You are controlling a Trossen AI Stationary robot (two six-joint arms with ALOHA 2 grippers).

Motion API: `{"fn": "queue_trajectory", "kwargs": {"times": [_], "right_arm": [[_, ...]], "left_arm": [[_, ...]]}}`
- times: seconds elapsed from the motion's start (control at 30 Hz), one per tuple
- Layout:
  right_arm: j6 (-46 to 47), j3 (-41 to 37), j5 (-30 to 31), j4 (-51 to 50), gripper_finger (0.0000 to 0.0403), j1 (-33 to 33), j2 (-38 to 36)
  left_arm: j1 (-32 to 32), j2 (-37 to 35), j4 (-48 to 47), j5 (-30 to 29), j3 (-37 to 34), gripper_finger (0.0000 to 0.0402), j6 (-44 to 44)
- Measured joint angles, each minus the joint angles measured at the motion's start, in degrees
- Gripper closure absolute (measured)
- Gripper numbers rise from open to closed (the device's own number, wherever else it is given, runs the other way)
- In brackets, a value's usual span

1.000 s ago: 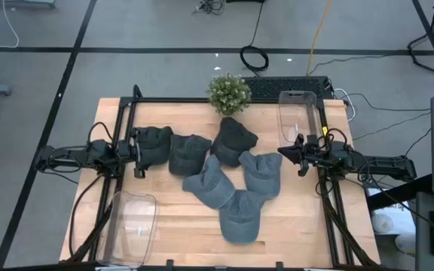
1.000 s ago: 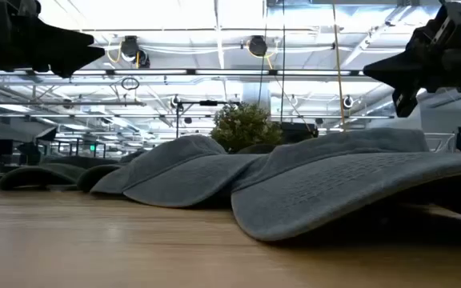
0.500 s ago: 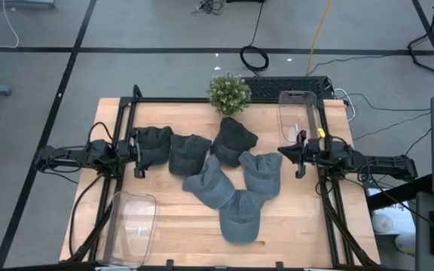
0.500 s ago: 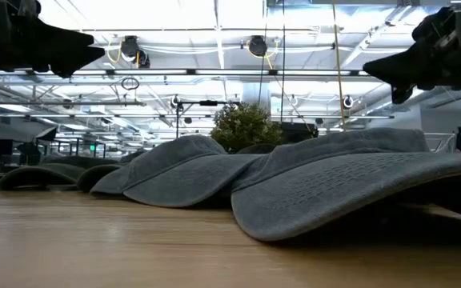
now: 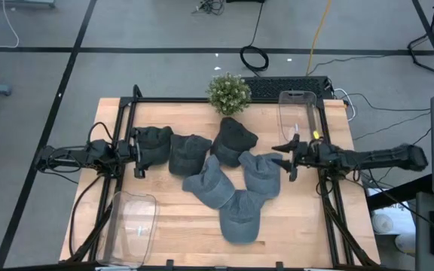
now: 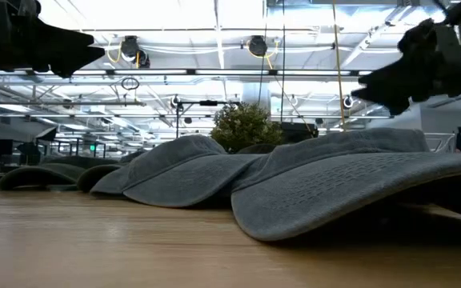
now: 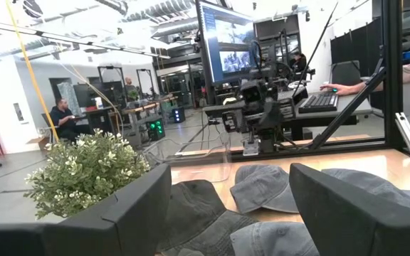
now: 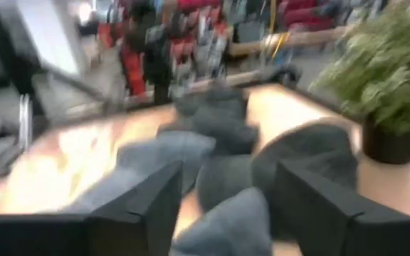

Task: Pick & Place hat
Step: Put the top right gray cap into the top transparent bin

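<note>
Six soft caps (image 5: 224, 177) of grey and charcoal woven fabric, domed crowns slumped and brims curved, lie clustered across the middle of the pale wooden table (image 5: 179, 237), several overlapping. The left gripper (image 5: 136, 155) hovers at the leftmost dark cap (image 5: 152, 144), fingers spread and holding nothing. The right gripper (image 5: 287, 159) sits just beside the rightmost grey cap (image 5: 261, 174), its fingers apart and seemingly empty, though that wrist view is blurred. Two clear plastic bins (image 5: 130, 226) with rounded corners stand at opposite table corners, and a small bushy potted plant (image 5: 228, 93) stands at the far edge. Beyond lie grey floor, cables and a workshop with monitors.
</note>
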Motion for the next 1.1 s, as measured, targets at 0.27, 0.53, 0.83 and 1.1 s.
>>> {"fn": "queue_trajectory", "kwargs": {"times": [0.27,0.53,0.83,1.1], "right_arm": [[-5.4,11.1,9.3,-3.3,0.0152,9.9,22.2],[1.2,24.0,16.4,-27.4,0.0157,12.6,38.4],[3.7,29.8,10.2,-44.3,0.0143,10.1,41.1],[6.8,37.0,-0.9,-55.0,0.0142,-0.6,40.9]], "left_arm": [[0.0,0.0,0.2,0.0,0.0,0.0108,0.0],[0.0,0.0,0.3,0.0,0.0,0.0108,0.0],[0.0,0.0,0.4,0.0,0.0,0.0108,0.0],[0.0,0.0,0.4,0.0,0.0,0.0108,0.0]]}}
